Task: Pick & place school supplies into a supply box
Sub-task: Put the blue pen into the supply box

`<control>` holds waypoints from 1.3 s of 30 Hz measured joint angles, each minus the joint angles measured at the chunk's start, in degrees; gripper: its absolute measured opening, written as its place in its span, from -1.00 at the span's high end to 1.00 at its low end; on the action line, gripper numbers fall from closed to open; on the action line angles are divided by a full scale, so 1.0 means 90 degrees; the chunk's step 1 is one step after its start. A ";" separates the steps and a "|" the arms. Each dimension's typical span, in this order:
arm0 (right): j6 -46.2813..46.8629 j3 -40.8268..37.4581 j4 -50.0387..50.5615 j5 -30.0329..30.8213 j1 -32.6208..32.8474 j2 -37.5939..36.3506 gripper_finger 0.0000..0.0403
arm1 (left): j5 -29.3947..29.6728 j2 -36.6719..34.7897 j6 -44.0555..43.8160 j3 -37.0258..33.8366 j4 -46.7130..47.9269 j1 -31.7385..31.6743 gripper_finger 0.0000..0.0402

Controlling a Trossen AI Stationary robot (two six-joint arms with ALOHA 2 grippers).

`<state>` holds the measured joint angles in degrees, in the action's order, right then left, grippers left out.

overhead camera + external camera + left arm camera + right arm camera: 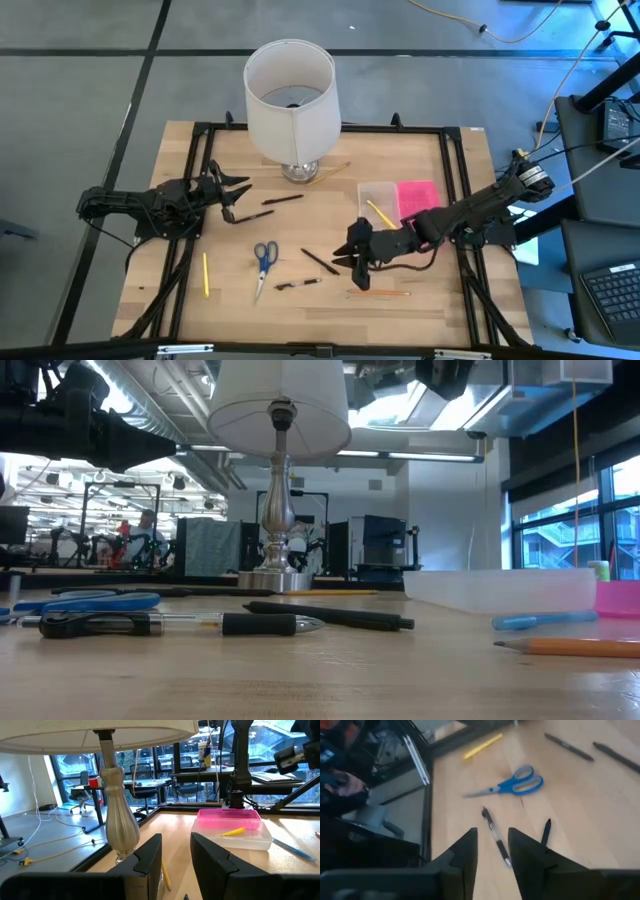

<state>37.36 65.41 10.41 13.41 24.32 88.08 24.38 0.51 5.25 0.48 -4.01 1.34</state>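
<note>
Left hand (236, 195) hovering over the left part of the bench (180, 290), near the white lamp (290, 95); fingers parted, nothing between them. Just right of it, a dark pen (282, 200) lying loose.

Toward the near left, a yellow pencil (206, 273) flat on the wood. Next along, blue-handled scissors (264, 261), blades closed and pointing to the near edge. Probably the heaviest piece and awkward to lift flat; best pinched across the joint between handles and blades, where stiff and narrow. Handle loops likely slick plastic.

Right of the scissors, a black pen (298, 284) and another dark pen (320, 262) lying at a slant. Light, rigid, round, so liable to roll when nudged; mid-barrel grip across the length judged safest, or on a rubbery sleeve if present.

Right hand (357, 262) moving well above the middle of the bench, fingers apart and empty, lined up in the wrist view above the black pen (496, 837). Just near of it, an orange pencil (378, 293), thin and stiff, hard to get under; squeeze at the middle, gently.

Farther right, the supply box (385, 200) open, clear tray beside its pink lid (418, 195), one yellow pencil (380, 213) already resting inside. Box light and likely to slide if bumped.
</note>
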 joint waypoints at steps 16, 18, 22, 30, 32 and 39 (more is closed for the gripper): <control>-0.0012 -0.0007 -0.0329 -0.0333 0.0229 0.0511 -0.16 | 0.0000 0.0000 0.0001 -0.0001 -0.0007 0.0000 0.51; -0.0010 -0.0007 -0.0573 -0.0308 0.0284 0.0511 -0.15 | 0.0000 0.0000 0.0001 0.0001 -0.0005 -0.0001 0.51; -0.0009 -0.0007 -0.0910 -0.0655 0.0367 0.0450 -0.13 | 0.0000 0.0000 0.0001 -0.0001 -0.0006 0.0000 0.51; -0.1834 0.0002 -0.0117 -0.1531 0.0578 0.0441 -0.13 | 0.0000 0.0000 0.0001 -0.0001 -0.0019 -0.0002 0.51; -0.2191 0.0000 0.0530 -0.1379 0.0728 0.0472 -0.13 | 0.0000 0.0000 0.0001 0.0000 -0.0029 0.0001 0.51; -0.2817 -0.0002 0.1399 -0.0135 0.1047 0.0475 -0.13 | 0.0000 0.0000 0.0001 -0.0001 -0.0051 0.0001 0.51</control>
<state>12.01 65.39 23.00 12.19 33.74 92.36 24.38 0.51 5.26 0.47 -4.47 1.34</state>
